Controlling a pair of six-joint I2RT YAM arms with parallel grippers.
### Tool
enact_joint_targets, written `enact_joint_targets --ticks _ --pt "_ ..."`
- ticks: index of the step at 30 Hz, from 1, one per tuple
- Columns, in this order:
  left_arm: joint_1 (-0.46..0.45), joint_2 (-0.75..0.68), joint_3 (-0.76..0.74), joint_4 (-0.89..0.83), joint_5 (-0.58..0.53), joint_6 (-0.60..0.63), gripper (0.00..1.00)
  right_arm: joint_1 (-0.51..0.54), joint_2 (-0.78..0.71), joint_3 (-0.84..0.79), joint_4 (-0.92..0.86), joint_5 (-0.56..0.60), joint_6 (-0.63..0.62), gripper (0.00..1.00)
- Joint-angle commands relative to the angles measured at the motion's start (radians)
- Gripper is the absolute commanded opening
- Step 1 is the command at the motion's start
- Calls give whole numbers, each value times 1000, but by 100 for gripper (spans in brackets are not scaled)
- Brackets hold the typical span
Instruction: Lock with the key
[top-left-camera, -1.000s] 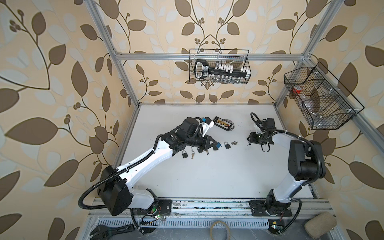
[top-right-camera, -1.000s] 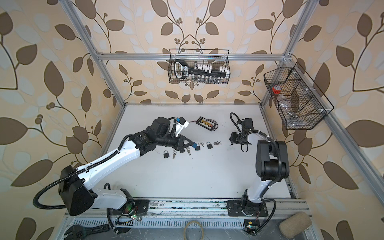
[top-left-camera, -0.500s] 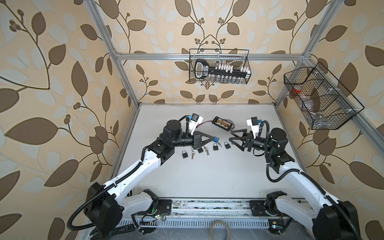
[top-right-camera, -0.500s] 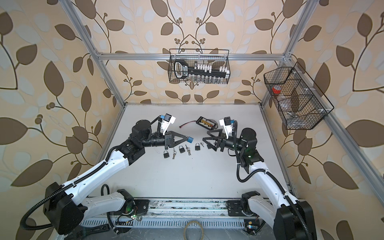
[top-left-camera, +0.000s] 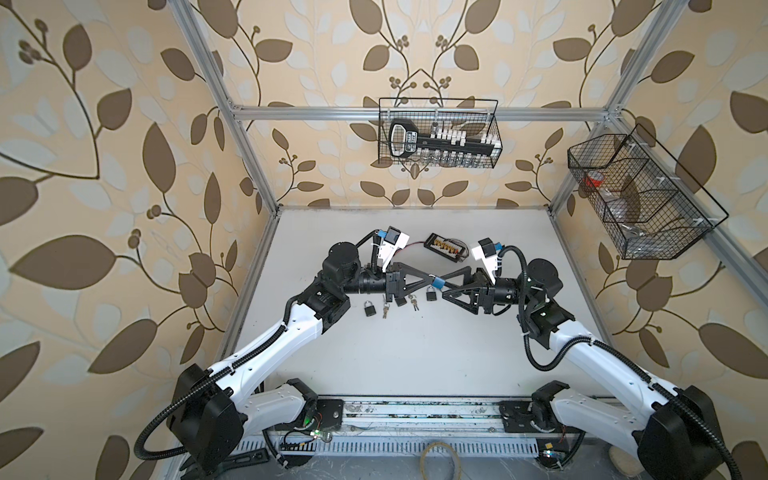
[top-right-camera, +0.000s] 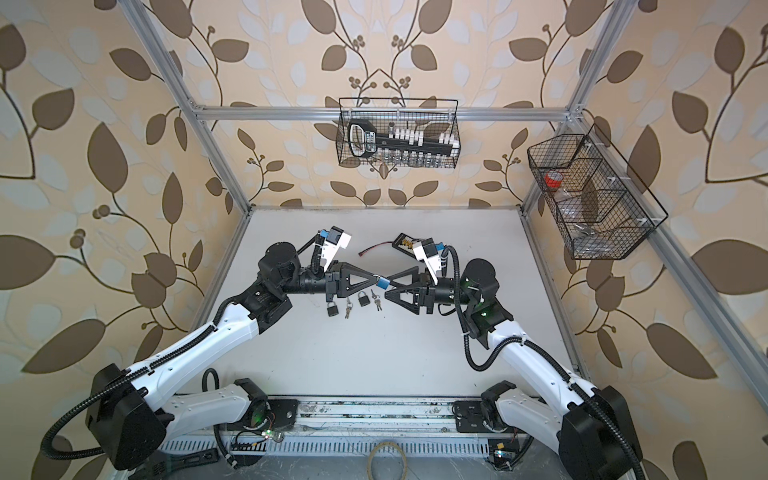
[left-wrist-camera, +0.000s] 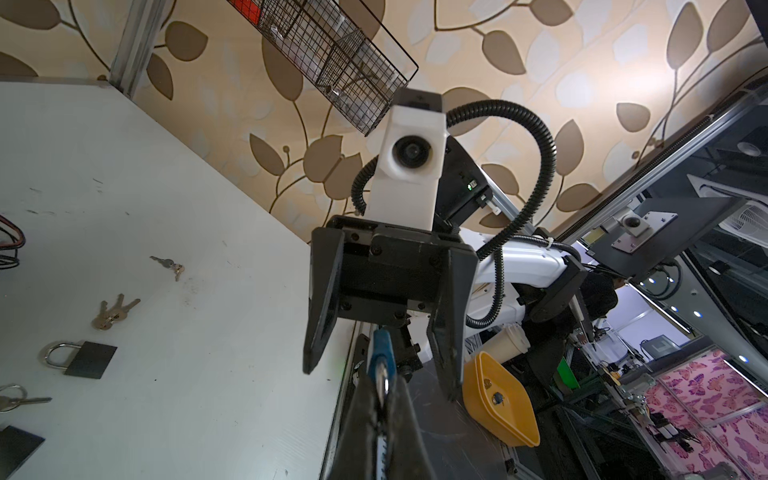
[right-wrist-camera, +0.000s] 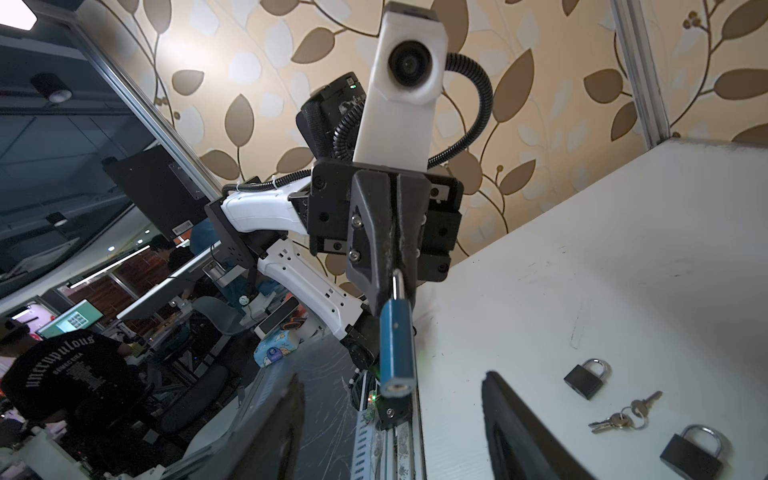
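Boxy blue padlock (right-wrist-camera: 397, 345), shiny metal shackle (right-wrist-camera: 399, 284)

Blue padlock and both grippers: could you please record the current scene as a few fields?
blue padlock: held up by its shackle
left gripper: jaws shut on the shackle
right gripper: jaws open, facing the padlock's keyhole end
key in lock: none visible
table: black padlocks and key bunches lying loose

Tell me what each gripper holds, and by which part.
The left gripper pinches the blue padlock by its shackle. The right gripper is open and holds nothing.
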Motion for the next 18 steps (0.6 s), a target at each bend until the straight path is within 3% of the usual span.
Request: enact_joint_targets --ticks 1,9,13,16,17,18 --pt "-8 -15 22 57 38 15 0 8 13 44 49 14 15 59" --pt "-7 -24 29 21 15 38 0 16 22 45 41 27 18 19" --pt "-9 -40 35 -25 -28 63 3 11 -2 32 -16 69 -11 5" --pt "-6 -73 62 -202 -177 148 66 -33 -47 -10 -75 139 -28 0" --pt "-6 -88 77 -302 -296 182 87 -78 -62 -36 -107 175 -31 0" --pt "-6 -98 91 -394 -407 215 99 -135 -72 -63 -150 213 -37 0"
